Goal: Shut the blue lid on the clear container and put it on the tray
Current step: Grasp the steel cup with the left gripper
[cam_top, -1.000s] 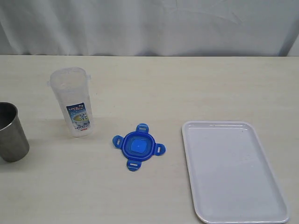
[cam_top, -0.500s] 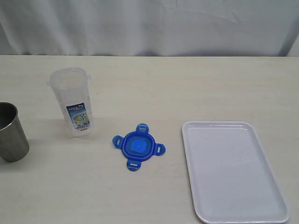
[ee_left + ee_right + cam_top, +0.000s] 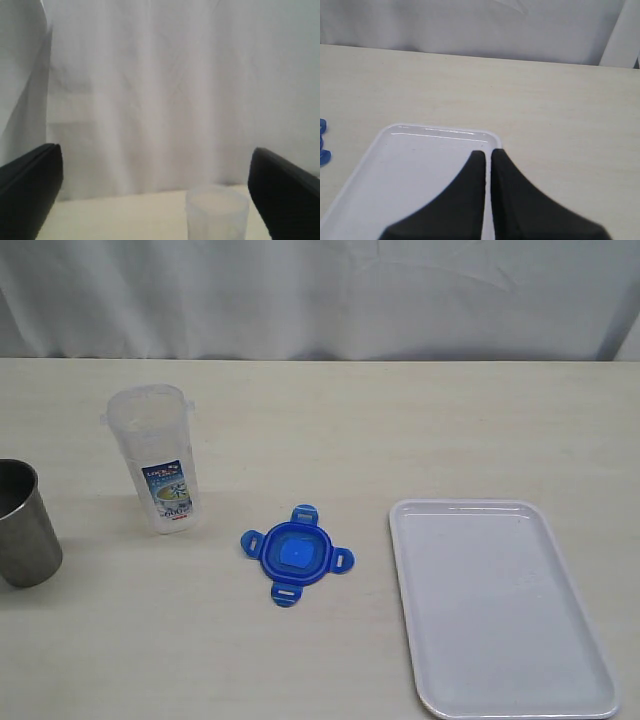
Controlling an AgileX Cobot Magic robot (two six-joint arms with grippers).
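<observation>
**Lying flat and untouched, the lid is not yet on the container**

Across the last second the lid (image 3: 297, 554) has not shifted. It lies flat on the surface (image 3: 400, 420) with its flaps splayed and nothing touching it. The container (image 3: 155, 455) stands upright and open-topped, well apart from the lid, to its left and farther back in the exterior view, and it has not moved either. The tray (image 3: 500, 605) lies near the lid on the other side, with nothing on it. A metal cup (image 3: 22, 523) sits beyond the container, farthest from the lid.

The one change is the left end effector (image 3: 155, 150). Its fingers have parted and now stand spread wide, holding nothing, with the container's mouth in sight between them. The right end effector (image 3: 486, 152) is pressed together and empty over the tray.

I judge the task to be at its very start. The spread fingers suggest the first reach will be for the container.
</observation>
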